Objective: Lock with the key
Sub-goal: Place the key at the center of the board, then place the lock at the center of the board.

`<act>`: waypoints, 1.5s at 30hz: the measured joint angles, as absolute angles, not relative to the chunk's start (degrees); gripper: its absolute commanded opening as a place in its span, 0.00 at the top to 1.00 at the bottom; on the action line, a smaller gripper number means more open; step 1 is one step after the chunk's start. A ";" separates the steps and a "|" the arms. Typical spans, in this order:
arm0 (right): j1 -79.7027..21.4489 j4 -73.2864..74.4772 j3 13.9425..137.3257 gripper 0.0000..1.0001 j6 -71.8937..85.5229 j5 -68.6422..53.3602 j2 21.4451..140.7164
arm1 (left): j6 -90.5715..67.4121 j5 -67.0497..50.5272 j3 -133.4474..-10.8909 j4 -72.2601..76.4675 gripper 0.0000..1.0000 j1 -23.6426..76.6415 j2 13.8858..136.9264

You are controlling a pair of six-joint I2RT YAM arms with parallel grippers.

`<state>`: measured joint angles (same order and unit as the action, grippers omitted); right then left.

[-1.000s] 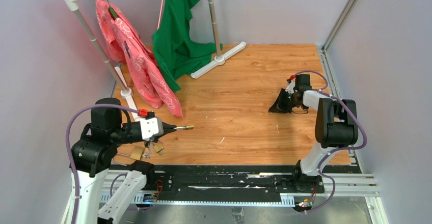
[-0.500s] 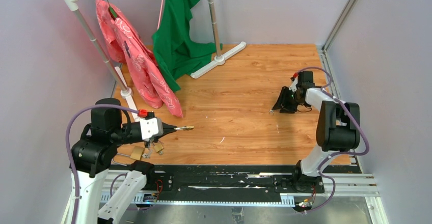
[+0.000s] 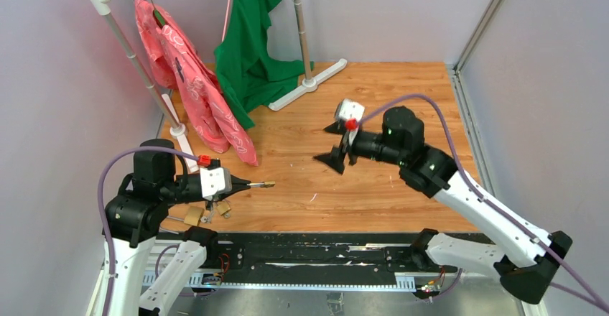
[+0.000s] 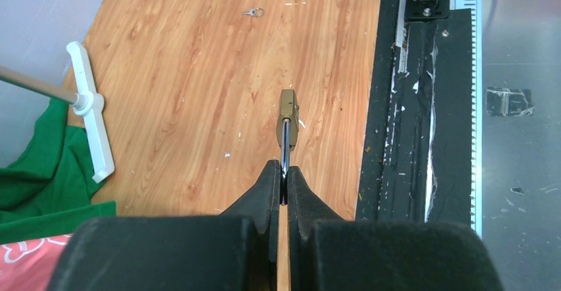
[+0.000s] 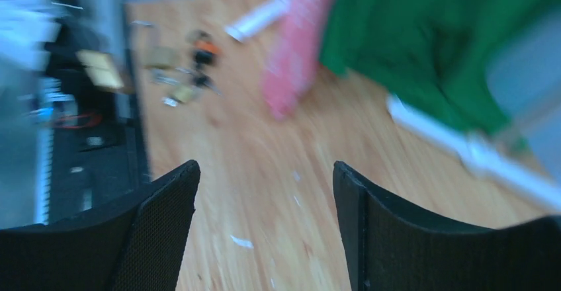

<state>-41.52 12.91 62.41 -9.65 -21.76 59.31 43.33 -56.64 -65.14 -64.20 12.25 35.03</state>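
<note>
A brass padlock (image 4: 287,114) sticks out ahead of my left gripper (image 4: 284,166), which is shut on its silver shackle; the top view shows that padlock (image 3: 266,184) held just above the wooden table near the front left. A small silver key (image 4: 253,12) on a ring lies on the wood far ahead of it. Over the middle of the table hangs my right gripper (image 3: 335,143), open, with nothing between its fingers. The right wrist view is blurred, and only bare wood shows between the right gripper's (image 5: 264,172) wide-apart jaws.
Two more brass padlocks (image 3: 192,215) (image 3: 224,207) lie under my left arm. A clothes rack stands at the back left, with a pink garment (image 3: 194,86), a green shirt (image 3: 248,43) and a white foot (image 3: 309,82). A black rail (image 3: 309,255) runs along the near edge.
My right arm has swung from the far right side toward the table's middle and its gripper has opened wide. The left arm and its padlock have stayed put.
</note>
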 measured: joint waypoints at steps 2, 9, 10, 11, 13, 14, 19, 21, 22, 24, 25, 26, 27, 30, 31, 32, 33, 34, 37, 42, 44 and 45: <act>-49.36 8.75 62.37 0.25 -12.75 -25.54 58.43 | 43.33 -56.64 -65.06 -64.25 1.00 12.25 35.03; -66.06 10.96 73.60 0.34 -22.70 -26.94 71.18 | 43.31 -56.62 -65.06 -64.31 1.00 12.25 34.96; -66.50 12.16 75.18 0.37 -23.55 -26.83 72.99 | 43.29 -56.62 -65.06 -64.31 1.00 12.25 34.96; -66.92 13.23 76.66 0.42 -24.14 -26.55 74.78 | 43.29 -56.62 -65.06 -64.34 1.00 12.25 34.94; -67.18 15.20 78.61 0.54 -25.26 -26.15 77.58 | 43.29 -56.60 -65.06 -64.36 1.00 12.25 34.87; -67.18 15.97 79.05 0.56 -25.52 -25.98 78.43 | 43.29 -56.60 -65.06 -64.36 1.00 12.25 34.79; -67.18 17.61 79.11 0.68 -26.02 -25.98 79.48 | 43.31 -56.45 -64.99 -64.34 1.00 12.25 34.57; -67.29 17.65 79.11 0.68 -26.00 -25.98 79.48 | 43.29 -56.42 -64.90 -64.29 1.00 12.25 34.57; -67.29 17.65 79.09 0.68 -26.00 -25.98 79.48 | 43.29 -56.42 -64.90 -64.29 1.00 12.25 34.57; -67.29 17.63 79.09 0.68 -25.98 -25.98 79.48 | 43.31 -56.42 -64.90 -64.25 1.00 12.25 34.59; -67.29 17.65 79.09 0.69 -25.98 -26.02 79.50 | 43.31 -56.42 -64.90 -64.25 1.00 12.25 34.59; -67.29 17.63 79.09 0.71 -25.98 -26.15 79.57 | 43.31 -56.42 -64.90 -64.25 1.00 12.25 34.59; -67.29 17.63 79.09 0.74 -25.98 -26.28 79.64 | 43.31 -56.40 -64.90 -64.27 1.00 12.25 34.59; -67.29 17.63 79.11 0.99 -25.85 -26.83 80.20 | 43.33 -56.27 -64.90 -64.29 1.00 12.25 34.61; -67.29 17.69 79.11 1.00 -25.78 -27.05 80.47 | 43.31 -56.03 -64.90 -64.34 1.00 12.25 34.61; -67.31 17.78 79.11 1.00 -25.76 -27.14 80.68 | 43.27 -55.77 -64.90 -64.47 1.00 12.23 34.61; -67.31 17.78 79.11 1.00 -25.82 -27.22 80.84 | 43.13 -55.59 -64.90 -64.62 1.00 12.23 34.63; -67.29 17.78 79.11 1.00 -25.71 -27.42 80.93 | 43.07 -55.40 -64.90 -64.79 0.87 12.23 34.65; -66.37 17.52 79.09 1.00 -24.12 -28.82 80.95 | 42.87 -55.18 -64.88 -64.53 0.08 12.25 34.65; -59.13 13.13 76.05 1.00 -14.35 -30.39 80.51 | 39.81 -54.15 -64.16 -64.25 0.00 12.25 34.74; -53.60 10.55 72.84 1.00 -7.38 -30.11 80.20 | 37.41 -52.23 -64.05 -63.75 0.00 12.25 35.05; -50.19 9.34 70.72 1.00 -3.20 -30.04 79.90 | 35.73 -50.70 -64.03 -63.11 0.00 12.25 35.29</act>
<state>-50.19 9.34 70.72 -3.20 -30.04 79.90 35.73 -50.70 -64.03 -63.11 12.25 35.29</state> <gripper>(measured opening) 0.053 0.995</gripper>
